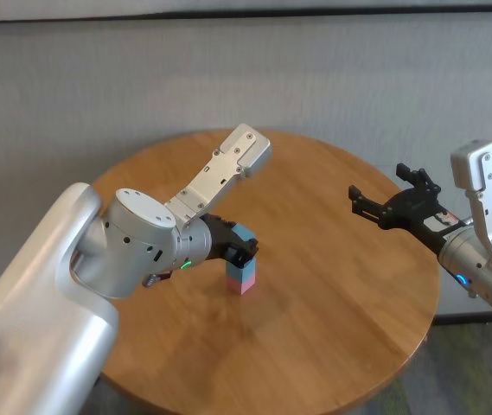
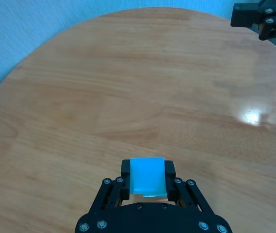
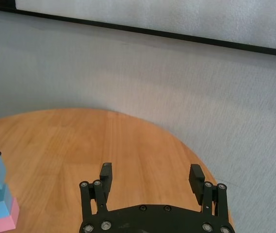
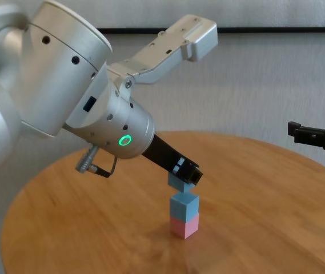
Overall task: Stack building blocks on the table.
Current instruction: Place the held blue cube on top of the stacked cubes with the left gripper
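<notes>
The left gripper [image 4: 185,170] is clamped on a light blue matte cube [image 2: 147,175] held close over the blue-on-pink stack [image 4: 184,216] mid-table, and a sideways release could topple it, while the right gripper [image 1: 390,197] hovers apart at the table's right edge.

A stack of 2 blocks [image 4: 184,216] stands on the counter [image 1: 332,311], left of its middle and well in from every edge. The third block [image 4: 177,184] sits in the left tool [image 4: 186,174], directly above the stack and close over its top; whether it touches cannot be told. The left arm reaches in from the counter's near-left edge. The right tool [image 1: 384,204] hangs over the counter's right edge, well apart from the stack, nothing between its fingers.
</notes>
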`<control>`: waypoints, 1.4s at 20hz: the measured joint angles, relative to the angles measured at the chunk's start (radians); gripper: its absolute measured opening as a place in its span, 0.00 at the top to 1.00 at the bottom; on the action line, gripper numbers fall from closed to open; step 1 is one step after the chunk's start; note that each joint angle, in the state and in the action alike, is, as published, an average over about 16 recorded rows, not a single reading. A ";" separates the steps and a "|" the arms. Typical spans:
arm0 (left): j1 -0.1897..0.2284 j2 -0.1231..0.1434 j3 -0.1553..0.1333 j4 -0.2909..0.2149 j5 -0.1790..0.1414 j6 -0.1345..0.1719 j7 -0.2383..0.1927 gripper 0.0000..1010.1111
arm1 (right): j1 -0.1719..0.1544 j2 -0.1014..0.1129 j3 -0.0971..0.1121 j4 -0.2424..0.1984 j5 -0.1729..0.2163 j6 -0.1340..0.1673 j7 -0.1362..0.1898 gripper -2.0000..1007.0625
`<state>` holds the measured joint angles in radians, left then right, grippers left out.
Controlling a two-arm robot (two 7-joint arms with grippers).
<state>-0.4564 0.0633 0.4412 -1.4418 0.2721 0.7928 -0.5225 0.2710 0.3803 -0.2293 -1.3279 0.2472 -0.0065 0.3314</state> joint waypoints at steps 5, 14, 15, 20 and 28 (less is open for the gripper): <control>-0.002 0.001 0.002 0.010 -0.003 0.001 0.001 0.58 | 0.000 0.000 0.000 0.000 0.000 0.000 0.000 0.01; -0.005 0.003 0.005 0.024 -0.008 0.000 0.002 0.58 | 0.000 0.000 0.000 0.000 0.000 0.000 0.000 0.01; -0.006 0.003 0.005 0.025 -0.009 0.000 0.003 0.58 | 0.000 0.000 0.000 0.000 0.000 0.000 0.000 0.01; -0.007 0.004 0.005 0.029 -0.012 -0.001 0.004 0.58 | 0.000 0.000 0.000 0.000 0.000 0.000 0.000 0.01; -0.008 0.003 0.005 0.032 -0.016 -0.002 0.009 0.57 | 0.000 0.000 0.000 0.000 0.000 0.000 0.000 0.01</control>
<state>-0.4646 0.0662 0.4457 -1.4098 0.2561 0.7905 -0.5131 0.2710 0.3803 -0.2293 -1.3279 0.2472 -0.0065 0.3314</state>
